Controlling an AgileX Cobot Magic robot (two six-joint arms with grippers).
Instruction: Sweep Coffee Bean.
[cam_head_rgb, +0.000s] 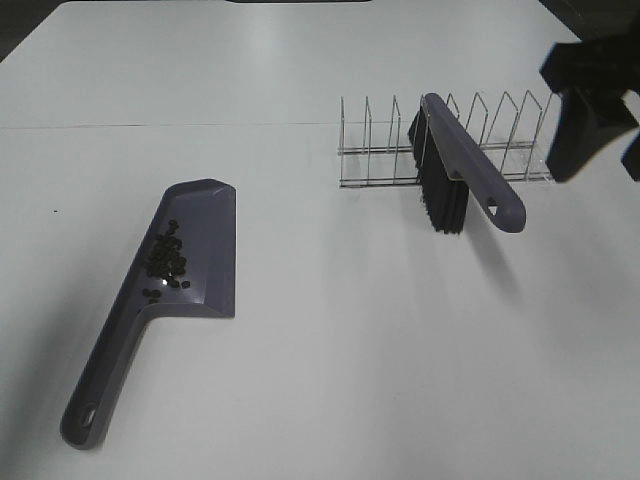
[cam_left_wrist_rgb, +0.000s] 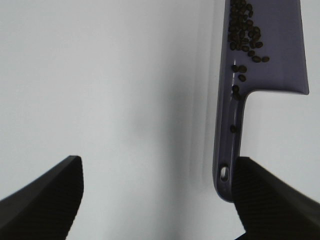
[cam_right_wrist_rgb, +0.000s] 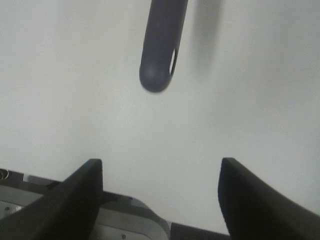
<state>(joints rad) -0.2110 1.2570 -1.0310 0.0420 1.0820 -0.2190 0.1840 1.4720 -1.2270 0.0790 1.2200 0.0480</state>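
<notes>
The coffee beans (cam_head_rgb: 165, 262) lie in a loose cluster inside a purple-grey dustpan (cam_head_rgb: 207, 225) on the white table's left. In the left wrist view the beans (cam_left_wrist_rgb: 244, 30) cluster in the pan (cam_left_wrist_rgb: 282, 55), and a few sit down along its handle (cam_left_wrist_rgb: 226, 150). My left gripper (cam_left_wrist_rgb: 159, 167) is open and empty, raised high to the left of the handle's end. The brush (cam_head_rgb: 472, 172), with black bristles (cam_head_rgb: 440, 195), leans on a wire rack (cam_head_rgb: 370, 130). My right gripper (cam_head_rgb: 600, 150) is open and empty, raised to the right of the brush; its view shows the brush handle's tip (cam_right_wrist_rgb: 160, 45).
The wire rack stands at the back right of the white table (cam_head_rgb: 350, 380). A seam runs across the table behind the dustpan. The left gripper does not show in the high view.
</notes>
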